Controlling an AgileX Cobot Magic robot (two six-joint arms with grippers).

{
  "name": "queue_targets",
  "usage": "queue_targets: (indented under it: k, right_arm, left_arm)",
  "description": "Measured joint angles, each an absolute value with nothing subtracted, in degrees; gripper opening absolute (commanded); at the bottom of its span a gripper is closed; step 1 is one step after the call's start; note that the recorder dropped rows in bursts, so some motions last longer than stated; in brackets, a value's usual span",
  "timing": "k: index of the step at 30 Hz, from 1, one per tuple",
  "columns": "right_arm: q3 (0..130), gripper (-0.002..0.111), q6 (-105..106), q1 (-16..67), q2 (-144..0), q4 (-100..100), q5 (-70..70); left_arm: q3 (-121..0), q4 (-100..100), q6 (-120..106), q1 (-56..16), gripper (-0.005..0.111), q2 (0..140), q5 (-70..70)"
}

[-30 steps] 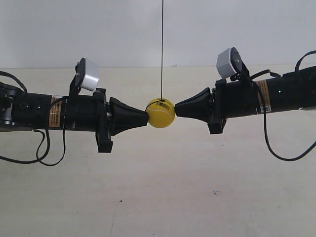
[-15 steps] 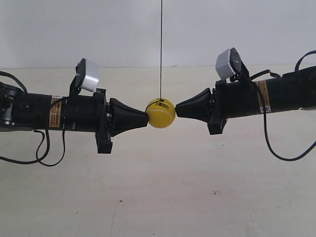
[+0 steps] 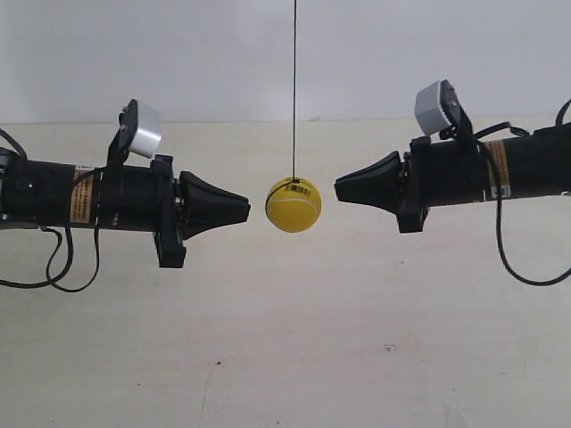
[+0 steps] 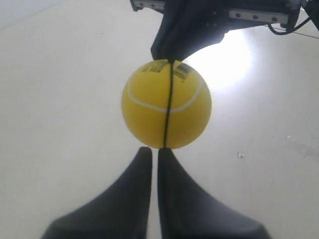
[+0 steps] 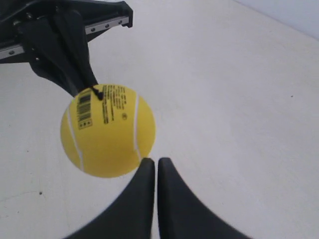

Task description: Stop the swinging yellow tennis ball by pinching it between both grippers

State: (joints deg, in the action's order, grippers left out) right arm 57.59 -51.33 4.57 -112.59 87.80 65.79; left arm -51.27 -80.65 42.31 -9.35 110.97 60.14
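Backing off since a moment ago, the left claw (image 4: 150, 149) no longer touches the yellow tennis ball (image 3: 293, 204). Its two black jaws are pressed close together and hold nothing. The ball hangs on a thin dark string (image 3: 294, 89) between the two claws, up above the pale bench (image 3: 285, 357), with a small gap on each side. The right claw (image 5: 152, 160) has pulled away too, squeezed narrow and holding nothing.

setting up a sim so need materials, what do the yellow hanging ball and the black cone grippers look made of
Yellow ball: probably smooth rubber or foam, matte skin without felt fuzz, printed white seam. Black cone-shaped left gripper and right gripper: likely moulded plastic, matte, no metallic glint.
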Motion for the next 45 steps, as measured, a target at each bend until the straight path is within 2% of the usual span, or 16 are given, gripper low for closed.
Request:
queue_targets:
  k: [11,18,23,27,36,45]
  right_arm:
    - [57.6,0.000,-52.1,2.8,-109.9,88.4,68.9]
    - [57.6,0.000,-58.3,2.8,-96.0,90.4,68.0]
    - [57.6,0.000,-65.2,2.8,-82.0,91.3,59.8]
    - [57.6,0.000,-70.6,2.8,-70.0,92.2,51.5]
    - [57.6,0.000,-78.3,2.8,-47.8,94.8,30.5]
    - [54.5,0.000,-82.8,2.8,-27.6,99.7,20.2]
  left_arm:
    - [-51.3,-86.2,48.8,-8.7,0.005,104.3,60.1]
    - [-51.3,-85.0,52.3,-8.7,0.005,92.2,60.0]
    - [-51.3,-78.6,53.7,-8.7,0.005,79.0,57.0]
    - [-51.3,-71.7,55.2,-8.7,0.005,67.1,48.9]
    - [-51.3,-68.8,56.9,-8.6,0.005,39.9,16.3]
    - [-51.2,-68.4,52.5,-8.3,0.005,15.0,-5.3]
